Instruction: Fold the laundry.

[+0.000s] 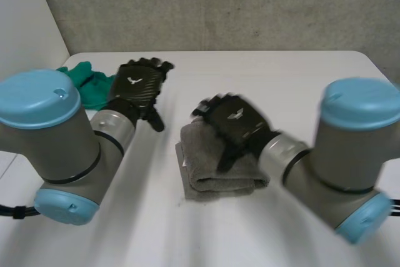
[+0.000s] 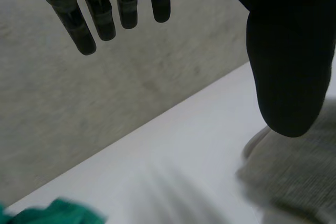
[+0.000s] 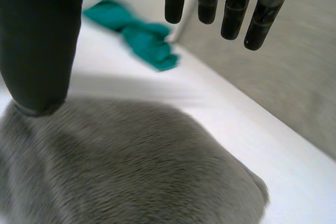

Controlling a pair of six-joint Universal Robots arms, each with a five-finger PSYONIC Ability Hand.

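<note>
One grey towel (image 1: 219,178) under open R hand (image 1: 236,119).

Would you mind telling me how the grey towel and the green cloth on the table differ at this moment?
The grey towel is folded into a neat, thick stack; the green cloth lies in a crumpled heap. The grey towel sits mid-table beneath the right hand; the green cloth lies toward the table's far left corner, beside the left hand. Both rest on the white table, and neither is gripped: both hands are open.
</note>
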